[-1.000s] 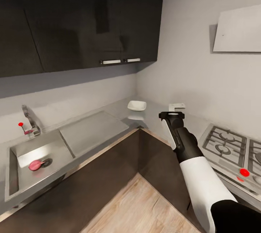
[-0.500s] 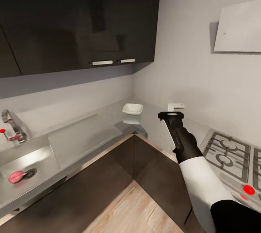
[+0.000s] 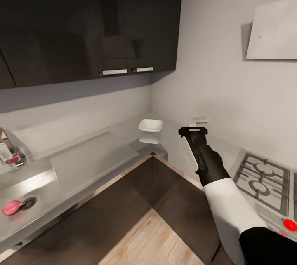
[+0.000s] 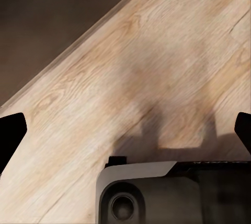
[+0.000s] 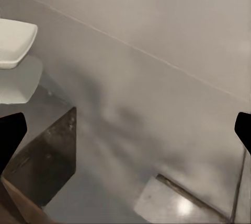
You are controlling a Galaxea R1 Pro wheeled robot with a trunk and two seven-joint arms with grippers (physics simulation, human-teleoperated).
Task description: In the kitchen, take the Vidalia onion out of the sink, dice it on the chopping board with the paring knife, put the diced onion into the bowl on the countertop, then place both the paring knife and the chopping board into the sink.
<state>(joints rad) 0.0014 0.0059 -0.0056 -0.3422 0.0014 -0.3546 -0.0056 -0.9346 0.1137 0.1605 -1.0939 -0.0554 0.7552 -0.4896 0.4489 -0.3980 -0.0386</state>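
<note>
Right gripper fingers spread wide, empty, over the countertop, bowl just beyond, left gripper splayed above floor, onion in sink far off.

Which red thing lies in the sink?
The onion, the pinkish ball beside the drain. The red knob sits on the stove.
</note>
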